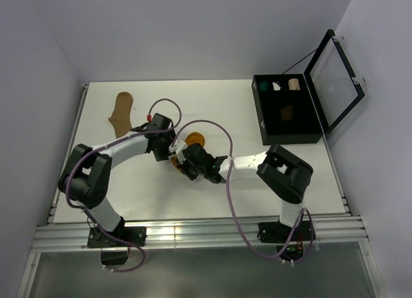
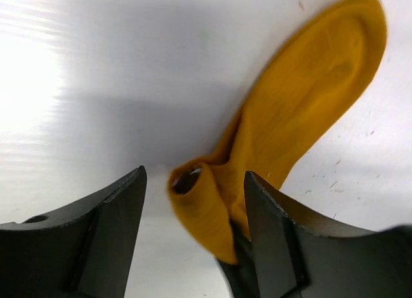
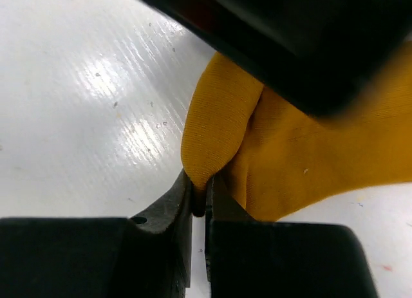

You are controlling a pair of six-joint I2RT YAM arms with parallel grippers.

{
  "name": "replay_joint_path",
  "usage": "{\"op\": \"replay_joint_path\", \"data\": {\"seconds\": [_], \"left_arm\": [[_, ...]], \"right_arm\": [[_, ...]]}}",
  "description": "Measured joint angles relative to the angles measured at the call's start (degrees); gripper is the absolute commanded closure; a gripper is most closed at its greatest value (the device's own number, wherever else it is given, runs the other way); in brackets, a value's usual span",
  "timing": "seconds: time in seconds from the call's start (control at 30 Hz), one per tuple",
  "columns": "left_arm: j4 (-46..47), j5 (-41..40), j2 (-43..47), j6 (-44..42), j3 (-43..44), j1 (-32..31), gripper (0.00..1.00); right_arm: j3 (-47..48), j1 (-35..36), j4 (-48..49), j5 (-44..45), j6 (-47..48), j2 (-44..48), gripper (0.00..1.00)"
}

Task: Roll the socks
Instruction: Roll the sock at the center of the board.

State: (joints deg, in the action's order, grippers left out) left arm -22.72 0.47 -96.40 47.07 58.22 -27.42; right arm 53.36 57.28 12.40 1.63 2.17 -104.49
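At mid-desk: the mustard-orange sock (image 1: 195,141) lies on the white desk (image 1: 148,195), right where the two wrists meet, with its rounded end pointing toward the far side.
Sock shape: most of it lies flat and stretched out; the near end is doubled over into a thick fold with a small opening showing at its tip.
Left fingers (image 2: 109,233): spread wide apart, gripping nothing. The folded end of the sock sits in the gap between them, close against one finger and clear of the other, while the rest of the sock runs away beyond the tips.
Right fingers (image 3: 167,211): closed tight, pinching the edge of that fold between their tips. The fabric bulges out just above the pinch.
Arms: the dark body of the left wrist hangs directly over the sock in the right wrist view, so the two sets of fingers work the same end from opposite sides.
Tan sock (image 1: 121,112): flat on the far left of the desk, its near end close to the left arm.
Black case (image 1: 290,138): far right of the desk, its lid (image 1: 335,79) raised, with small bundles (image 1: 276,85) in its back compartments.
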Motion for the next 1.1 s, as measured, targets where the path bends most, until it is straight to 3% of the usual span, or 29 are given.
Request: {"op": "replay_joint_path", "data": {"seconds": [0.3, 0.53, 0.77, 1.1], "left_arm": [[2.82, -5.14, 11.50, 5.81, -8.59, 4.79, 0.31], [7.52, -3.67, 17.84, 8.79, -17.03, 4.83, 0.31], [11.32, -2.14, 18.88, 12.55, -20.85, 1.29, 0.33], [16.48, -2.08, 15.82, 17.70, -21.88, -0.17, 0.40]], "right_arm": [[1.11, -10.73, -1.57, -25.18, -11.96, -0.63, 1.00], [1.88, -17.00, 4.09, -43.12, -23.96, -6.91, 1.00], [1.79, -20.70, 11.91, -52.39, -34.67, -12.07, 1.00], [1.79, -21.90, 15.82, -54.97, -41.27, -14.34, 1.00]]}}
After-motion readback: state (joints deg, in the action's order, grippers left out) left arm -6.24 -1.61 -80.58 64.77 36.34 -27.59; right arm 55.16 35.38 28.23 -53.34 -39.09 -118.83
